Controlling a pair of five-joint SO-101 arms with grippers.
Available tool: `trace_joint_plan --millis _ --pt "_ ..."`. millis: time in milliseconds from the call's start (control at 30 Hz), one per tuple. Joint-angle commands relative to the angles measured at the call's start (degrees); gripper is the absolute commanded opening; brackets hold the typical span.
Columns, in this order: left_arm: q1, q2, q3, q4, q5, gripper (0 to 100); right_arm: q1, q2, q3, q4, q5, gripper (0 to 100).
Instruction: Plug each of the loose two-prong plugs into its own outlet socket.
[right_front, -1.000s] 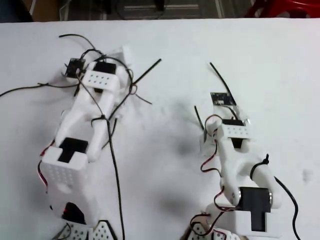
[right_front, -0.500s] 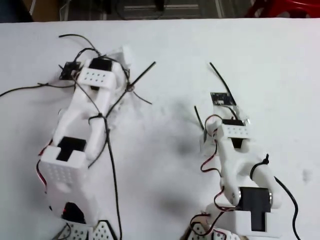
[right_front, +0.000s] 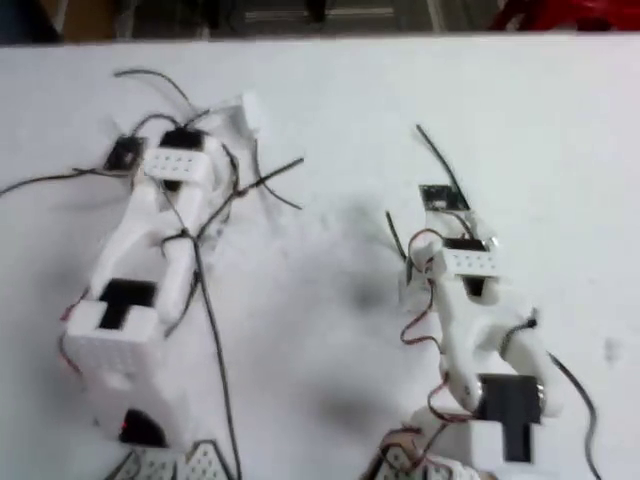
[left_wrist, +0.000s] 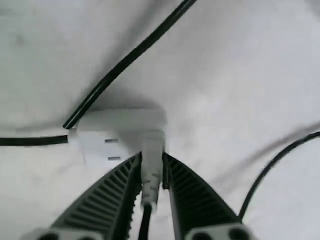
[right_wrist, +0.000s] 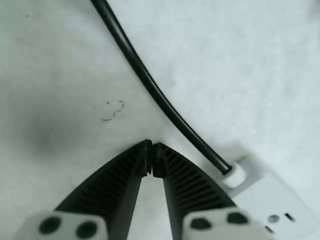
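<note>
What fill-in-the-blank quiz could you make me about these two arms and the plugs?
1. The left end effector is shut on a white plug whose cord is ____ in colour.
2. The front of that plug touches a ____ outlet block.
3. The right end effector, beside a black cable, is shut and holds ____.

Missing words: black; white; nothing.
</note>
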Motion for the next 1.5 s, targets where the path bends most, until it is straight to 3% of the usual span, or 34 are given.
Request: trace_joint_plan --millis 0,133,300,533,733,933,1100,1300,1467 --pt "-2.07 1.01 5.19 -1.85 -4.75 2 -1.36 -0.31 0.18 -0.66 0.00 1.9" --pt "-4.53 1.01 5.89 -1.93 -9.49 2 -1.36 -0.31 0.18 -0.66 0.00 1.9" --pt "-5.05 0.84 4.48 -1.58 -25.76 5 -1.36 -0.31 0.18 -0.66 0.09 1.9" --pt "-5.14 0.31 3.16 1.32 -49.93 32 -1.36 -0.31 0.18 -0.66 0.09 2.0" --pt "-5.14 -0.84 -5.98 10.11 -62.42 49 -1.36 -0.31 0.18 -0.75 0.09 2.1" --pt "-7.43 -0.75 -16.88 18.20 -83.69 50 -1.36 -0.40 0.18 -0.75 0.09 2.0" --pt "-9.19 -0.66 -18.81 22.86 -104.70 50 -1.36 -0.40 0.18 -0.75 0.09 2.0" --pt "-12.35 1.71 -11.08 18.02 -125.63 50 -1.36 -0.40 0.18 -0.66 0.09 2.0" --pt "-13.85 6.90 -11.25 10.90 -130.90 50 -1.36 -0.40 0.18 -0.66 0.09 2.0"
